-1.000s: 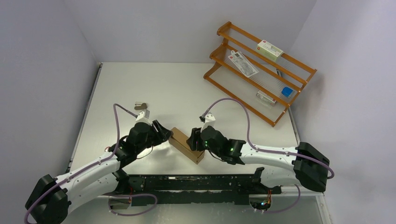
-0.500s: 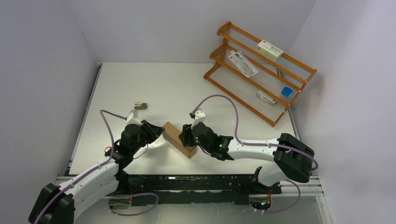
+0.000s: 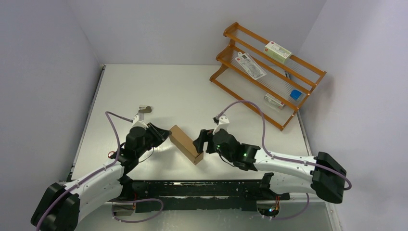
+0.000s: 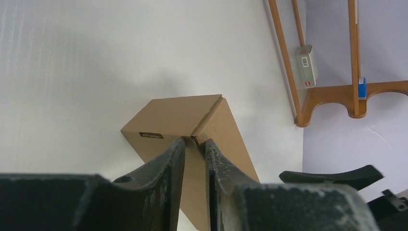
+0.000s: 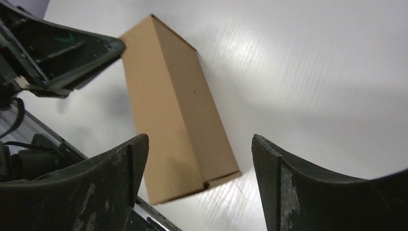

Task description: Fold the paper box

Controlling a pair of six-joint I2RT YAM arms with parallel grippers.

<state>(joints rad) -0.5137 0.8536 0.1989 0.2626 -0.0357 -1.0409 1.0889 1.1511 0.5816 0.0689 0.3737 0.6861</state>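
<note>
Top external view: closed paper box (image 3: 185,143), plain brown, lies on the white table (image 3: 144,86) near its front edge, btwn the two arms, long axis running diagonally from far-left to near-right. Left gripper (image 3: 162,134) sits at the box's far-left end. Right gripper (image 3: 199,140) is just beside the near-right end, on its right side. An orange wooden rack (image 3: 267,72) w/ small white packages stands at the far-right corner, well apart. A small grey object (image 3: 144,109) lies beyond the left arm.

Left wrist view: fingers (image 4: 175,159) are drawn nearly together, only a thin slit btwn them, tips right at the corner seam of the box (image 4: 178,118) end. Can't tell whether any cardboard is nipped in the slit. A slot shows on a long side face.

Right wrist view: right gripper (image 5: 198,142) is spread wide, holding nothing. The box (image 5: 178,120) lies flat beneath, closer to one finger, not touching either. A small notch shows at its near corner.
</note>
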